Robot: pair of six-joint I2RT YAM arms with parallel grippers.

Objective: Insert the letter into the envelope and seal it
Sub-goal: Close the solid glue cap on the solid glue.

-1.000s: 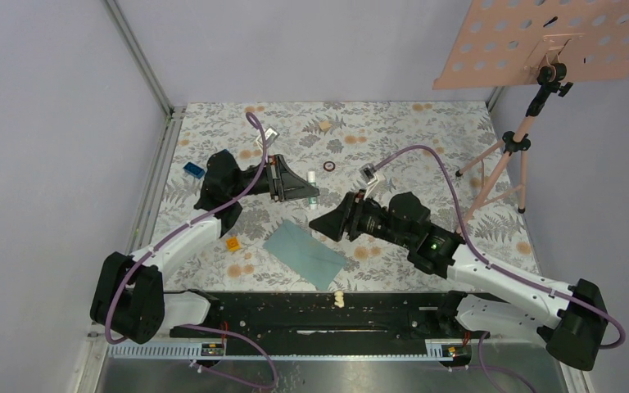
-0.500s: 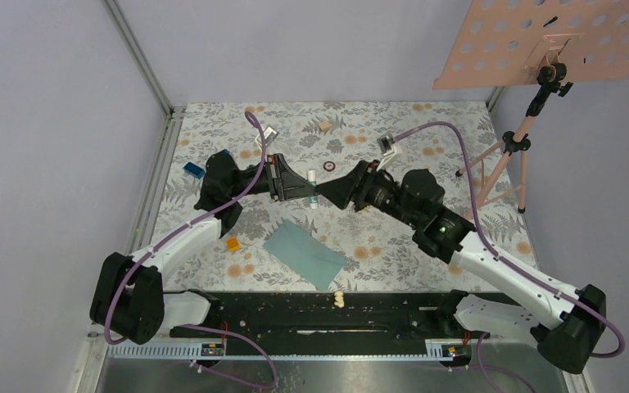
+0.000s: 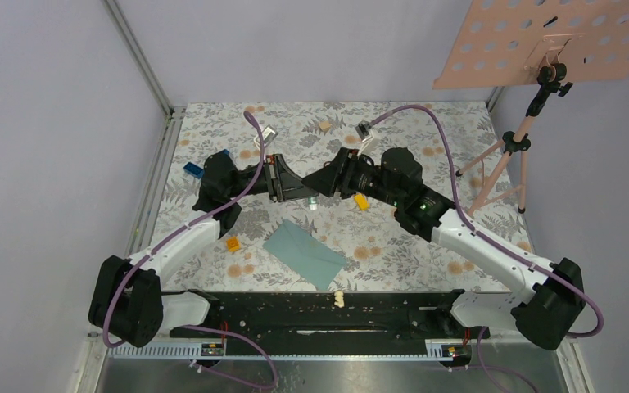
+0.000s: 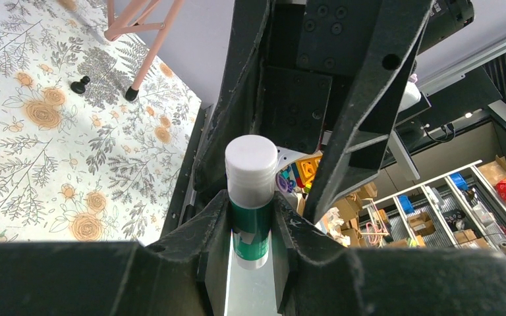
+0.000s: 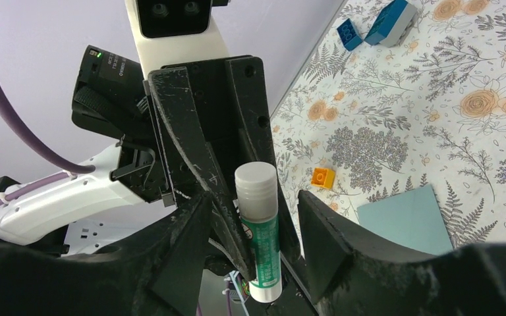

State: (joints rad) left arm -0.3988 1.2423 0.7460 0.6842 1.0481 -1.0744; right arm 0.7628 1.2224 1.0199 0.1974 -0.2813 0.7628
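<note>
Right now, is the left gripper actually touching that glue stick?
Touching. In the left wrist view, the left gripper squeezes the glue stick on both sides of its green body.

The envelope point(image 3: 305, 252) lies on the counter point(image 3: 426, 123), before the glue stick point(image 4: 250, 220). A block point(image 3: 233, 243) sits just left of the envelope; the stand point(image 3: 514, 155) is at the far right.

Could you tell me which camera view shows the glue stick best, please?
The right wrist view: the glue stick shows almost full length there, white cap, green label and base, pinched by the left gripper. The left wrist view shows its cap and part of the green body; the top external view only a tiny sliver.
</note>
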